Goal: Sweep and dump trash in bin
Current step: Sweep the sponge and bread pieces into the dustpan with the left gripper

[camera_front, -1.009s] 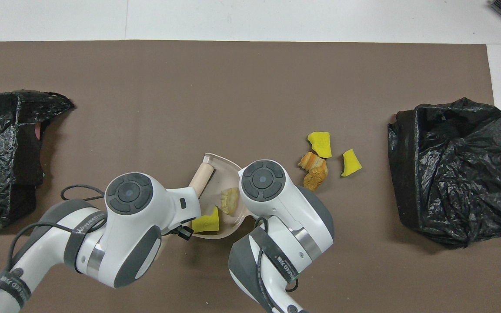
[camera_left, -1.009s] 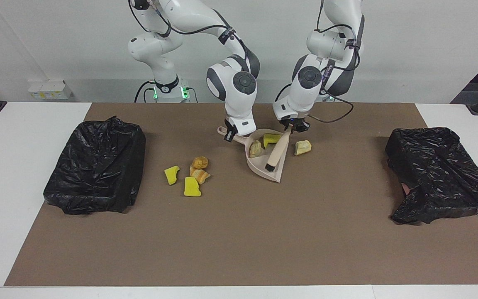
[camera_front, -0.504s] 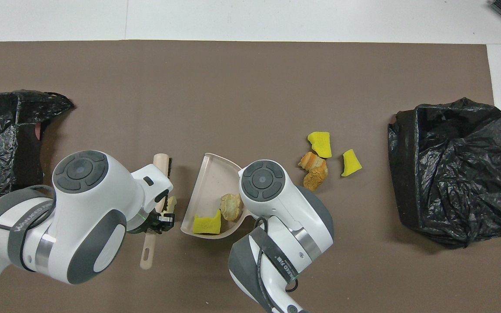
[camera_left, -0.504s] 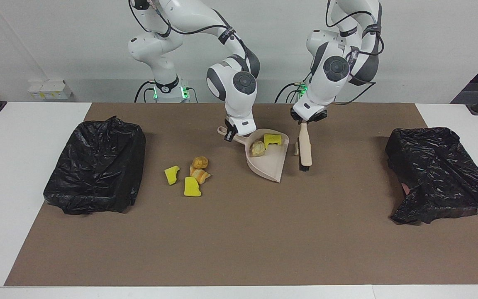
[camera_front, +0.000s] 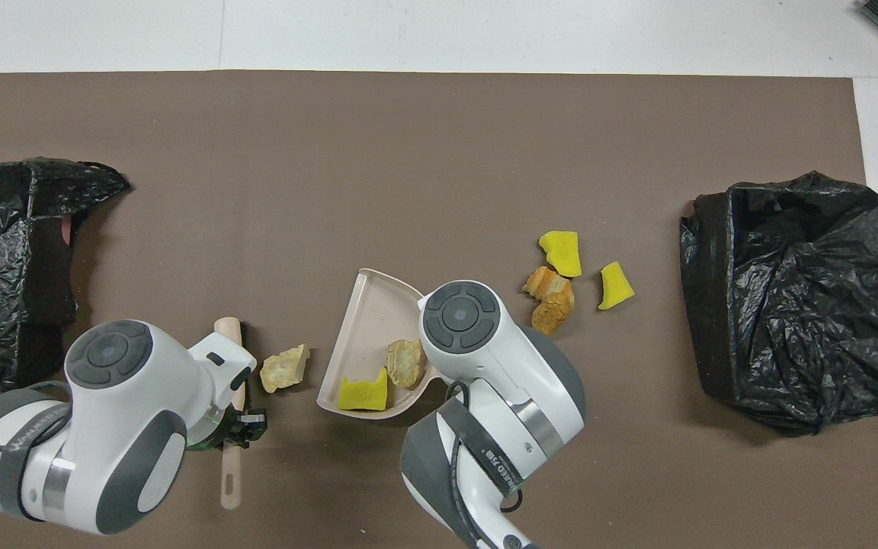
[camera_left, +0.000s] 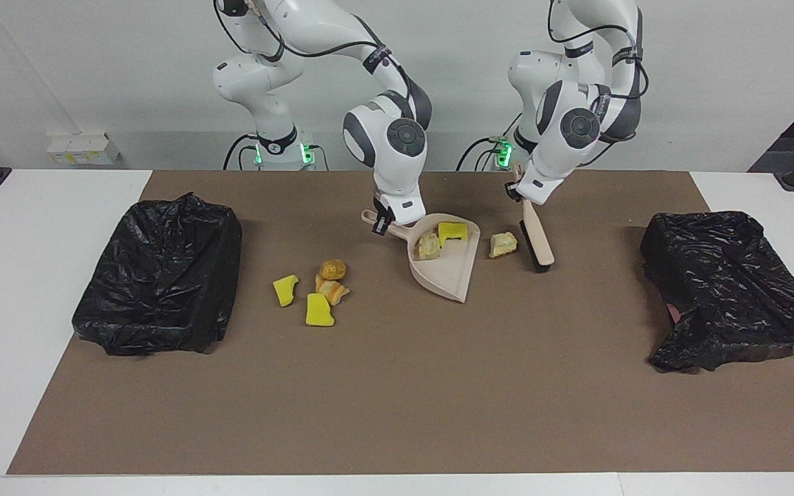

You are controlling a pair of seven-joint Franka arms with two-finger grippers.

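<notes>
My right gripper (camera_left: 384, 222) is shut on the handle of the beige dustpan (camera_left: 449, 275), which rests on the brown mat; in the overhead view the pan (camera_front: 366, 305) shows but that gripper is hidden under its wrist. In the pan lie a yellow sponge chunk (camera_left: 452, 232) and a tan lump (camera_left: 428, 246). My left gripper (camera_left: 522, 200) is shut on the brush (camera_left: 535, 241), tilted, bristles at the mat. A loose tan lump (camera_left: 504, 244) lies between brush and pan. Two yellow chunks (camera_left: 285, 289) (camera_left: 318, 310) and two bread lumps (camera_left: 331, 279) lie toward the right arm's end.
A bin lined with a black bag (camera_left: 159, 275) stands at the right arm's end of the mat. Another black-bagged bin (camera_left: 728, 289) stands at the left arm's end. White table borders the mat (camera_left: 397, 399).
My left gripper lifted the brush out of the dustpan and carried it toward the left arm's end, past the loose tan lump. The dustpan and right gripper stayed put.
</notes>
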